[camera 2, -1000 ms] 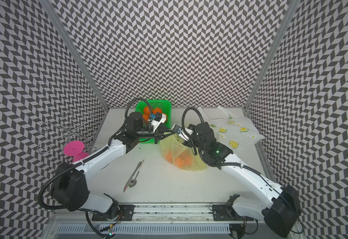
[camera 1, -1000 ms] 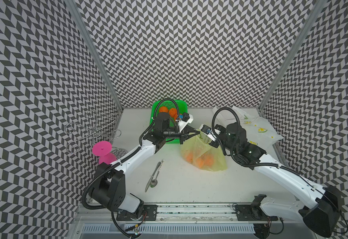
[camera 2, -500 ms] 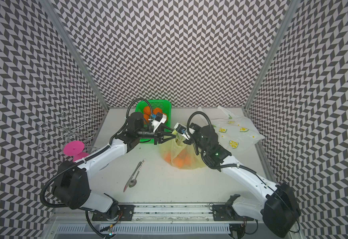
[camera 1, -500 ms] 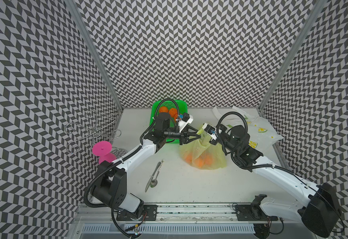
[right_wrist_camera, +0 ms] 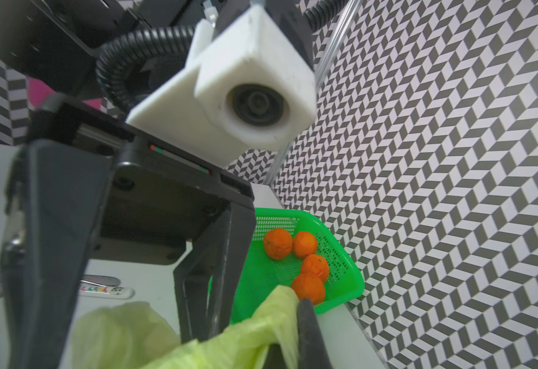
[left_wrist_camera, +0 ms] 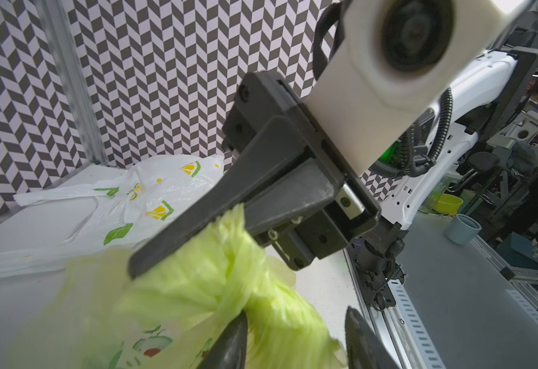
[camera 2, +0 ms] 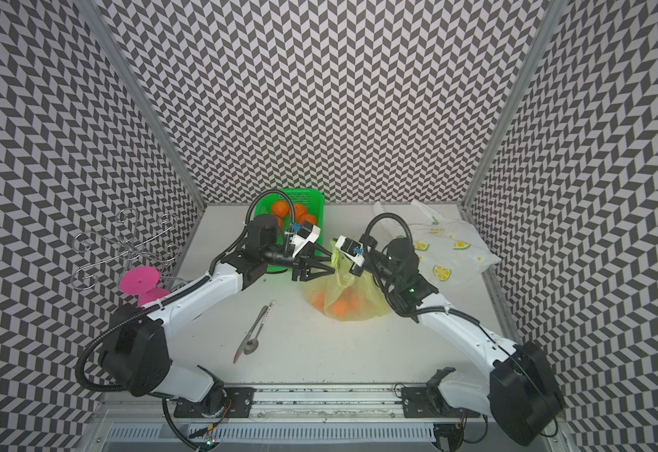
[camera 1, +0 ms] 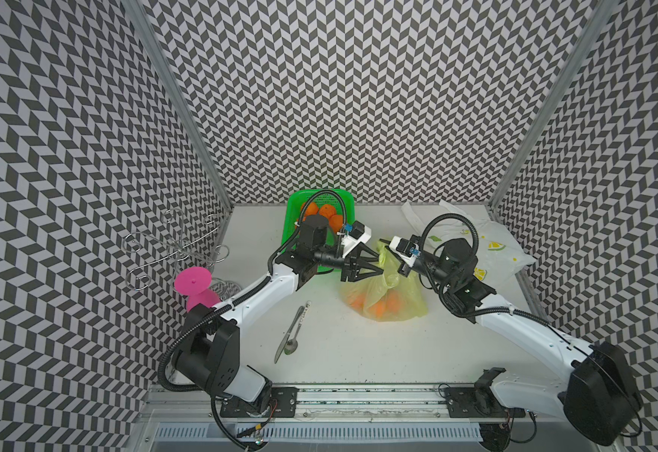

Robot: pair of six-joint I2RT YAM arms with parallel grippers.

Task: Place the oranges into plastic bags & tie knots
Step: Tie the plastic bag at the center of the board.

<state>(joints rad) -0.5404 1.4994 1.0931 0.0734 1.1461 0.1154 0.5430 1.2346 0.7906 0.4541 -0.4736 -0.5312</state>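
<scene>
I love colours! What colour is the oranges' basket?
Bright green basket, clearest in the right wrist view.

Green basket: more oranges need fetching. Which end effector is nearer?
Left. The left end effector hangs beside the basket; right end effector is farther, beyond the yellow-green bag's top.

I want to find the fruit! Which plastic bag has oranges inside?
The yellow-green bag: oranges show through its thin plastic. The white lemon-print bag lies flat with no orange showing.
</scene>
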